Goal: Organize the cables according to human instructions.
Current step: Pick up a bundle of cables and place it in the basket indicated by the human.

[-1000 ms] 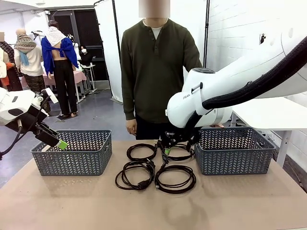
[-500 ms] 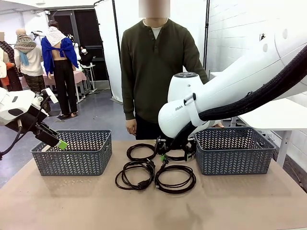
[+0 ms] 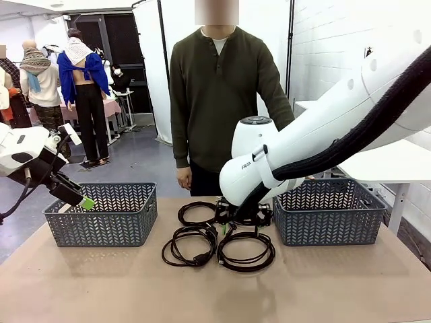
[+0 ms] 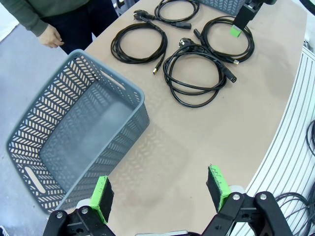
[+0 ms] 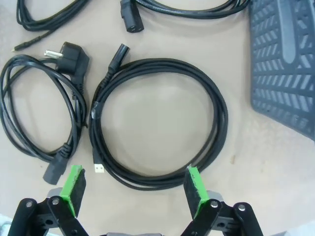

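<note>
Four black cables lie coiled between two baskets mid-table. In the front view my right gripper (image 3: pixel 229 225) hangs low over the near right coil (image 3: pixel 246 266), beside the near left coil (image 3: pixel 168 250) and in front of the far left coil (image 3: pixel 183 214). In the right wrist view my right gripper (image 5: pixel 135 186) is open, its green pads (image 5: pixel 195 185) straddling the near edge of that round coil (image 5: pixel 216 103). A coil with a large round plug (image 5: pixel 74 54) lies to its left. My left gripper (image 3: pixel 77 204) hovers open over the left basket; in its own view the left gripper (image 4: pixel 160 192) holds nothing.
A grey lattice basket (image 3: pixel 101 214) stands at the left and another basket (image 3: pixel 328 214) at the right; its corner (image 5: pixel 285 59) is close to the right gripper. A person (image 3: pixel 219 101) stands at the far edge, hands down. The near half of the table (image 3: pixel 215 296) is bare.
My right arm has swung left and lowered, bringing its gripper from over the far right coil down toward the near right coil. The left arm has stayed still.
</note>
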